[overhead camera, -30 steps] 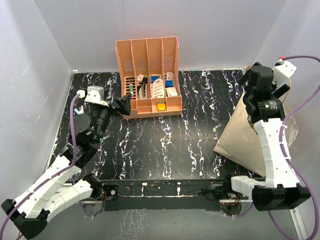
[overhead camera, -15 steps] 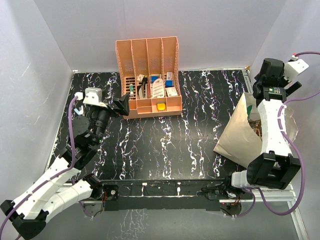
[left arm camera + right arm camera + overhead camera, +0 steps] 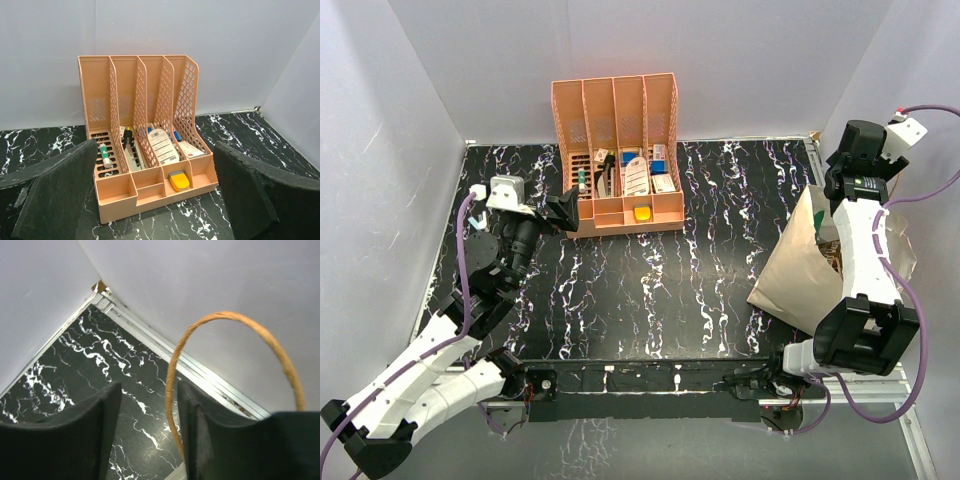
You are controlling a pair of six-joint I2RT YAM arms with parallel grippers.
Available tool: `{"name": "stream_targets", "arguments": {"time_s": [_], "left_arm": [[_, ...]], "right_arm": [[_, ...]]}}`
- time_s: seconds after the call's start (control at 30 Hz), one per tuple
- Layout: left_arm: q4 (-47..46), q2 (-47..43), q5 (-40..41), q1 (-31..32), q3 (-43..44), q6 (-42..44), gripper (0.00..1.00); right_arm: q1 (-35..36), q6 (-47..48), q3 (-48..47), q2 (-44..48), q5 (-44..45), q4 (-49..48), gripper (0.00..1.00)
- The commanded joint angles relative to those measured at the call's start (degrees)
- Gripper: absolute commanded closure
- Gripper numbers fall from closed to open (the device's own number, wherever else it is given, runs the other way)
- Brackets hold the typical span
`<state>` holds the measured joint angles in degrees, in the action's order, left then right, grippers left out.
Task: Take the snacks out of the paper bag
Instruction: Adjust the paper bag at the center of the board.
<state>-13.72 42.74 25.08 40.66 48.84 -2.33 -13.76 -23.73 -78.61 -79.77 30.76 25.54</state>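
Right side of the tabletop (image 3: 670,290): the paper bag (image 3: 795,275) sits there tilted, mouth facing up under my right arm. I can't make out the snacks inside from any view. The right hand (image 3: 148,390) is up near the far right corner, with the bag's cord handle (image 3: 171,375) running down between its fingers, right against one of them. There's a clear gap between the two, so it's only half-closed around the cord, not pinching it. The left hand (image 3: 155,150) is spread wide, holding nothing, and pointed at the peach organizer (image 3: 97,95) at the back.
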Motion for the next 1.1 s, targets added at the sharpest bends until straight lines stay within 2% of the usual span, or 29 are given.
{"name": "stream_targets", "arguments": {"time_s": [0.0, 0.13, 0.3, 0.47, 0.8, 1.07], "left_arm": [[-2.19, 0.37, 1.28, 0.33, -0.13, 0.11, 0.02], [-2.27, 0.75, 1.29, 0.33, -0.15, -0.06, 0.02], [-2.19, 1.33, 1.55, 0.33, -0.16, -0.38, 0.02], [-2.26, 1.89, 1.55, 0.37, -0.25, -0.63, 0.02], [-2.20, 2.57, 2.06, 0.37, -0.32, -0.76, 0.02], [-1.28, 2.95, 2.18, 0.35, -0.06, -2.42, 0.02]], "right_arm": [[-0.39, 3.08, 1.05, 1.65, -6.05, -5.60, 0.60], [-0.39, 5.29, 2.71, 3.84, -12.82, -6.70, 0.79], [-0.39, 7.33, 5.97, 8.22, -28.10, -7.98, 0.85], [-0.39, 8.45, 8.01, 13.81, -44.38, -5.99, 0.86], [-0.39, 8.69, 9.16, 20.06, -68.72, 4.52, 0.89], [1.89, 7.31, 9.42, 23.69, -80.29, 10.74, 0.89]]}}
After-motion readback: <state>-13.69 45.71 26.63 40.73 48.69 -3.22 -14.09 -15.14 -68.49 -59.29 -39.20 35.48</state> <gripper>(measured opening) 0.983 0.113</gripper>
